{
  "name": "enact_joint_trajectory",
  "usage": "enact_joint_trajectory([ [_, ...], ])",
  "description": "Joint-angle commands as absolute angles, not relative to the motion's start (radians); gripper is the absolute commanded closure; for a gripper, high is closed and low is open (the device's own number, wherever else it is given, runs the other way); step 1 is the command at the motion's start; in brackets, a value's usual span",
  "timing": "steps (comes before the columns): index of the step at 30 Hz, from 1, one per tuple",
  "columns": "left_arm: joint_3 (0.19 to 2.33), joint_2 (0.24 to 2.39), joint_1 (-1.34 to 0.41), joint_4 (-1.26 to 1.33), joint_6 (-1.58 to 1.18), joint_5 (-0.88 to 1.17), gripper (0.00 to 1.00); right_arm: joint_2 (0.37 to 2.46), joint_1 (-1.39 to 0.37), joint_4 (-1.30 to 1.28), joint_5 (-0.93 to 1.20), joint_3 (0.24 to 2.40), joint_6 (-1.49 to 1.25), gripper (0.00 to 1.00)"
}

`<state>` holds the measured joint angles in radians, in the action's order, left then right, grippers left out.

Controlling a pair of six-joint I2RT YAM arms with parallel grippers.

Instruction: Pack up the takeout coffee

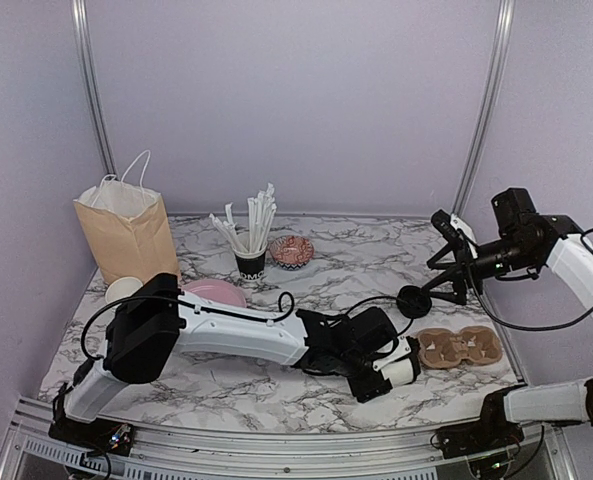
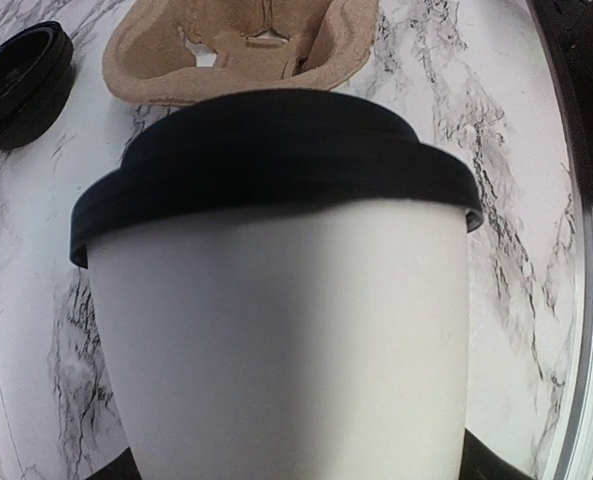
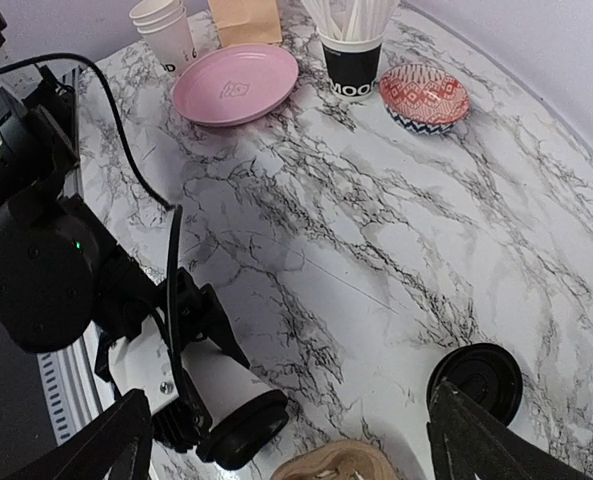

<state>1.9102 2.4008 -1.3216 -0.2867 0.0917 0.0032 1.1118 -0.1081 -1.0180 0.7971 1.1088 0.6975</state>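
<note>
Top camera first: the left gripper (image 1: 388, 368) reaches low across the white-and-grey marble table (image 1: 276, 400). The takeout coffee (image 1: 404, 370), a white paper cup with a round black plastic lid, lies on its side between the fingers. Its lid points at the brown moulded-pulp cup carrier (image 1: 459, 347) just beside it. Those fingers press on the cup. A loose round black lid (image 1: 413, 300) sits behind. The right gripper (image 1: 452, 252) hangs high at the right, empty.

Left wrist camera: the coffee fills the frame, with its black lid towards the carrier.

Right wrist camera: its own fingers (image 3: 116, 440) spread wide with nothing between them. Below, the coffee lies in the left gripper, well apart from the round pink plate (image 3: 234, 83) and the black paper cup of white straws (image 3: 351, 60).
</note>
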Motion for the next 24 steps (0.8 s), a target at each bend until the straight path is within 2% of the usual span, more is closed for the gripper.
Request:
enact_joint_trajectory([
  [1, 1.7, 2.173, -1.314, -0.179, 0.114, 0.101, 0.26, 1.058, -0.105, -1.08, 0.897, 1.129, 0.787, 0.04],
  [5, 1.47, 1.966, -1.315, 0.002, 0.112, 0.184, 0.26, 1.02, -0.104, -1.172, 1.037, 1.09, 0.955, 0.01],
  [11, 1.267, 1.811, -1.309, 0.199, 0.103, 0.235, 0.26, 1.081, -0.115, -1.337, 1.145, 1.092, 1.163, 0.01],
  [14, 1.252, 1.797, -1.306, 0.209, 0.111, 0.238, 0.26, 1.104, -0.149, -1.368, 1.179, 1.097, 1.206, 0.01],
  [20, 1.269, 1.811, -1.298, 0.216, 0.12, 0.247, 0.26, 1.081, -0.295, -1.184, 1.108, 1.073, 1.009, 0.01],
  [24, 1.274, 1.8, -1.296, 0.227, 0.121, 0.247, 0.26, 1.073, -0.315, -1.154, 1.085, 1.063, 0.976, 0.01],
])
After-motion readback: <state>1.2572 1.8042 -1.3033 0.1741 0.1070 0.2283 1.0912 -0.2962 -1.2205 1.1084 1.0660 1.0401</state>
